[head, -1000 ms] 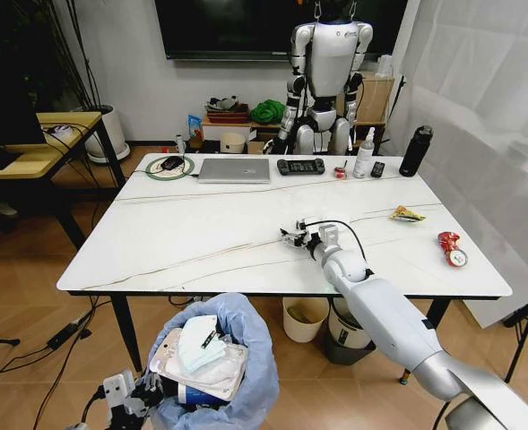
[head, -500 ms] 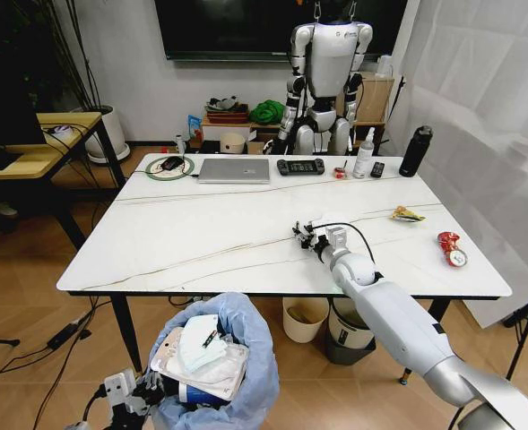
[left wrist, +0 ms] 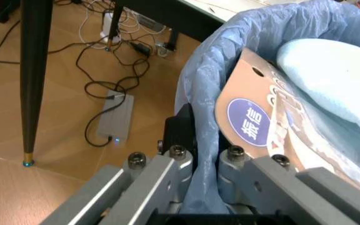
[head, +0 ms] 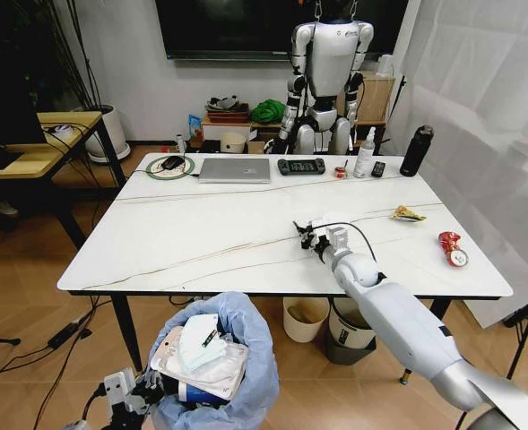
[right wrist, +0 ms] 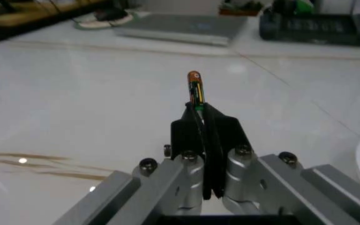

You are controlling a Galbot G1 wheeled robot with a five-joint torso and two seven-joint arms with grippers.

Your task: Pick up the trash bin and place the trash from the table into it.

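The trash bin (head: 217,367) sits low in front of the table's near edge, lined with a puffy light-blue bag and already holding a brown cardboard carton (head: 201,365), a pale tissue (head: 196,345) and a blue-and-white paper cup (head: 194,395). The left gripper (left wrist: 198,161) is clamped on the bin's rim, with the blue bag pinched between its fingers, so the bin is being held up beside the table. Over the table top, the right gripper (right wrist: 200,115) is squeezed shut on a thin little stick (right wrist: 194,89) with an orange tip; it looks like a small battery or a pen, but I can't be sure from here. That hand is above the middle of the white marble table (head: 201,228), a bit toward the near edge. I think the job is in its carry step: one small bit is picked up and needs to go to the bin. The next move calls for swinging that hand out past the near edge and over the bin's open mouth, then letting go only when it is right above the bag. More trash waits on the table's right side: a yellow wrapper (head: 406,213) and a crushed red can (head: 451,247). Far back on the table are a laptop (head: 235,169), a game controller (head: 301,166) and a black bottle (head: 415,150). Behind it a white robot figure (head: 327,72) stands by the wall, and a yellow desk (head: 39,148) is off to the left.
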